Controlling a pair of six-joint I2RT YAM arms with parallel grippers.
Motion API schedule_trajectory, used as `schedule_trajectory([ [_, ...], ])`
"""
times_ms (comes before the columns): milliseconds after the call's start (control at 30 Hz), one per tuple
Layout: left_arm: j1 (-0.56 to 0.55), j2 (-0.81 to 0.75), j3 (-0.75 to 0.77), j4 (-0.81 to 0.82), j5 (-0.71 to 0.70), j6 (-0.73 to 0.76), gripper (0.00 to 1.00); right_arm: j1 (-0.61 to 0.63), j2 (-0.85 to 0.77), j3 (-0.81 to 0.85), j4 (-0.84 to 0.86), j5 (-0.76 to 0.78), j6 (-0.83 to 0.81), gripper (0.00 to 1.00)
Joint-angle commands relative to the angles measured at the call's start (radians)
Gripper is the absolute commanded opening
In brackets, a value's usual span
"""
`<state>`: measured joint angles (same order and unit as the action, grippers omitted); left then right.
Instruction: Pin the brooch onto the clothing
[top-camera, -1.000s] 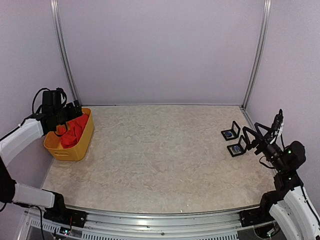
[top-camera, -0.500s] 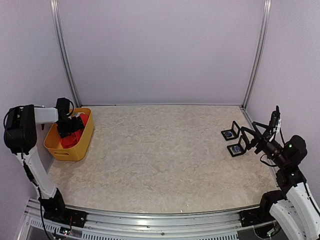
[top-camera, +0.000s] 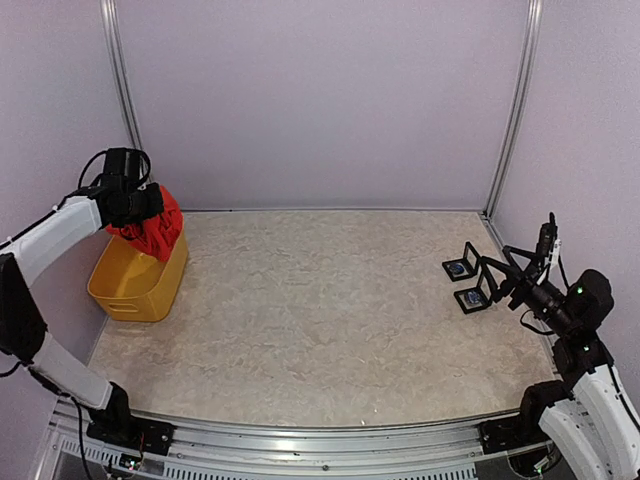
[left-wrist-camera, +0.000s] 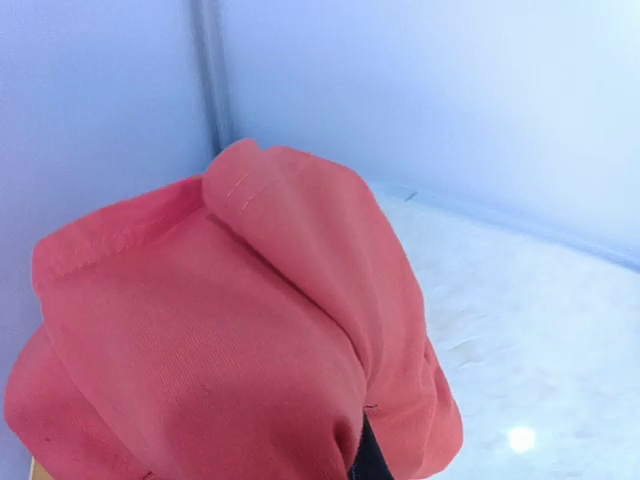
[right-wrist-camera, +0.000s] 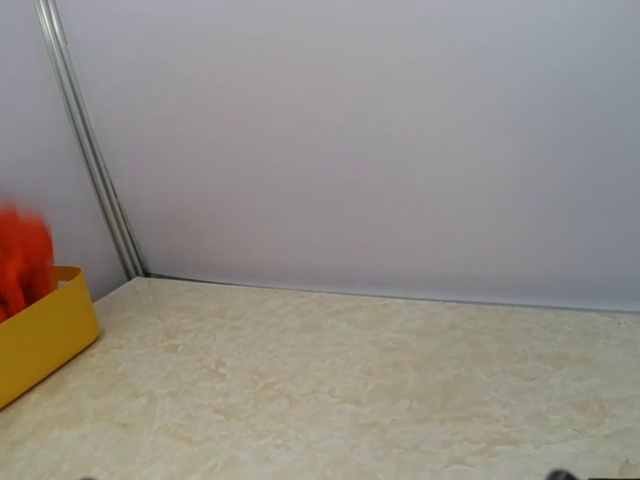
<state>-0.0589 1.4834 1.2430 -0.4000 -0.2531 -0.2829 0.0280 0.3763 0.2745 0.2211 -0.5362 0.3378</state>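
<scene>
Two tools at opposite table (top-camera: 330, 320) edges: left tool (top-camera: 140, 215) clamps T-shirt (top-camera: 158, 235) over yellow bin (top-camera: 135, 290); right tool (top-camera: 520, 262) spread wide.

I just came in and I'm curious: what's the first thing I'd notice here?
The bright red T-shirt grabs the eye first. It hangs bunched in the left gripper, just above the yellow basket at the table's far left. On the right side of the table sit two small black boxes with their lids up.
</scene>
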Motion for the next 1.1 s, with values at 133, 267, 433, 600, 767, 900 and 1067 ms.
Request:
schedule_trajectory([
  [133,-0.545,-0.283,0.258,-0.041,-0.128,0.195,0.00,0.001,0.079,0.087,0.009,-0.060,-0.011,0.92],
  [267,-0.738,-0.278,0.241,-0.061,-0.021,0.191,0.00,0.001,0.124,0.133,0.003,-0.101,-0.002,0.89],
  [433,-0.840,-0.167,0.113,-0.061,0.096,0.100,0.00,0.009,0.186,0.191,-0.021,-0.170,0.010,0.84],
  [600,-0.858,0.026,-0.020,0.058,0.214,0.052,0.00,0.072,0.249,0.254,-0.056,-0.170,-0.011,0.82],
  [767,-0.858,0.294,0.093,0.045,0.245,0.110,0.50,0.271,0.390,0.354,-0.121,-0.019,-0.086,0.79],
  [900,-0.850,0.332,0.164,0.031,0.137,0.121,0.75,0.429,0.538,0.460,-0.212,0.103,-0.126,0.74],
  [1067,-0.835,0.120,0.005,0.085,0.067,0.081,0.90,0.603,0.648,0.489,-0.274,0.255,-0.083,0.66],
])
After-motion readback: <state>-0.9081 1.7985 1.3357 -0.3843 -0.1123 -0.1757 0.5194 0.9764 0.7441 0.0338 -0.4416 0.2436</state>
